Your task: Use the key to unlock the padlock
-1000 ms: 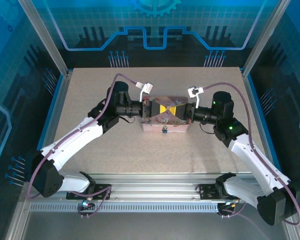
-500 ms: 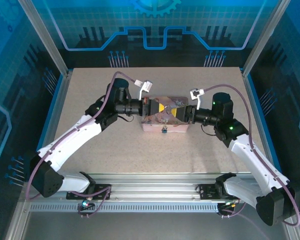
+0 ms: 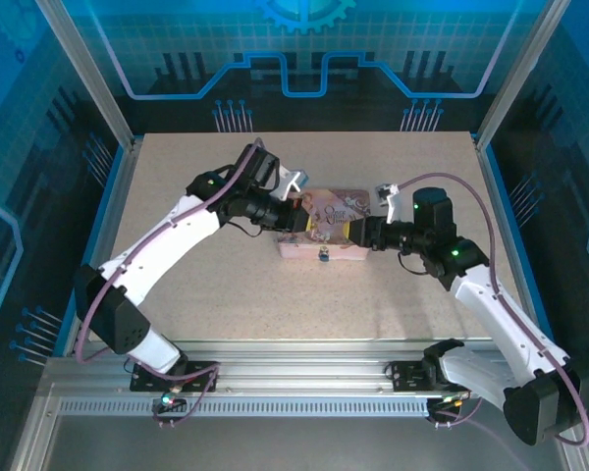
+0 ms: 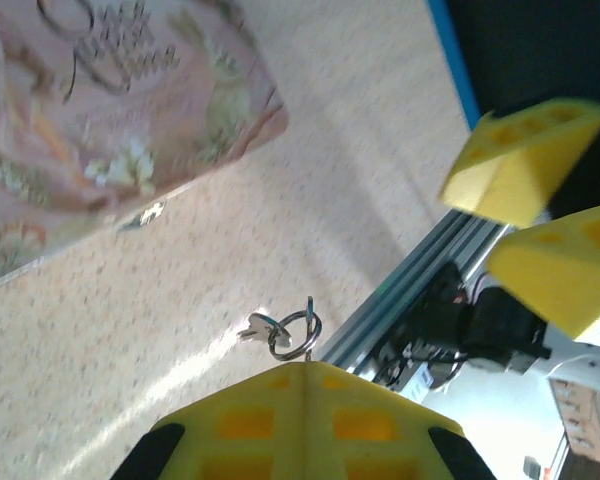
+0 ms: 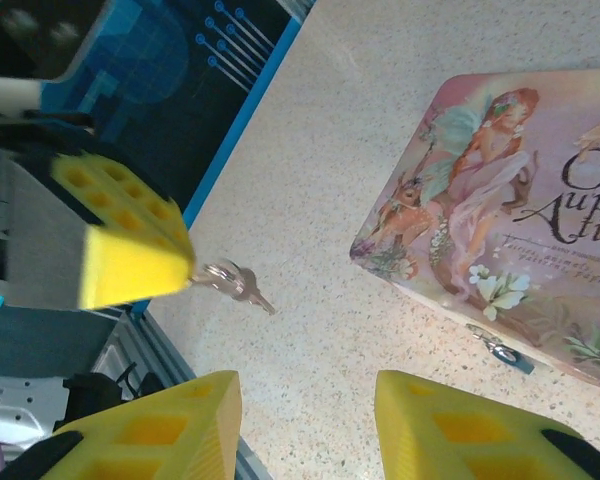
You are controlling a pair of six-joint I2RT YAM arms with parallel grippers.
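The pink illustrated tin lies on the speckled bench, and everything else sits close to it. The padlock is at the middle of the tin's near long side, right up against the edge. From the right wrist it shows as a small silvery piece with a teal body at the tin's rim. Whether it hangs from the tin or just lies beside it cannot be told. From the left wrist it is only a blurred speck at that same edge.

The left claw has its yellow fingers pressed together, pinching a small metal ring. The key dangles from that ring, off the tin and apart from the padlock. From the right wrist, the same claw is off the tin's corner, with the key sticking out of its yellow tip toward the tin.

The right claw is spread wide and has hold of nothing. From the left wrist its two yellow fingers stand well apart, beside the held key. From above, the left claw is at the tin's left end and the right claw at its right end, pointing at each other.
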